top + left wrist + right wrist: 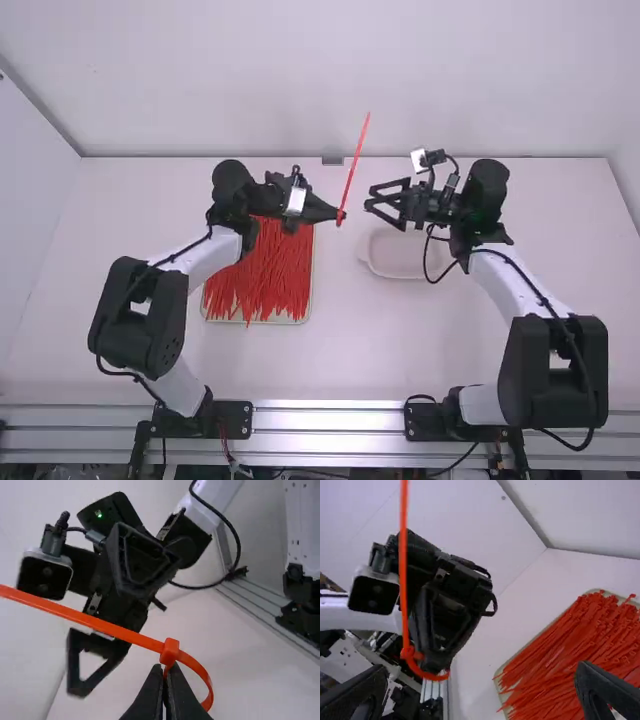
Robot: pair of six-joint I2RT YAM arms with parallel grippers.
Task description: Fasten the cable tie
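Closed left fingers [152,692] pinch the red cable tie [115,630] at its loop, just under the head. Right fingers [355,695] hang spread, clear of the light, springy, likely slippery tail, the sensible place to grip.

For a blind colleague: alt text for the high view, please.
The left gripper holds a red cable tie, its tail pointing up, facing the open right gripper above a white table. A pile of red ties lies on a tray.
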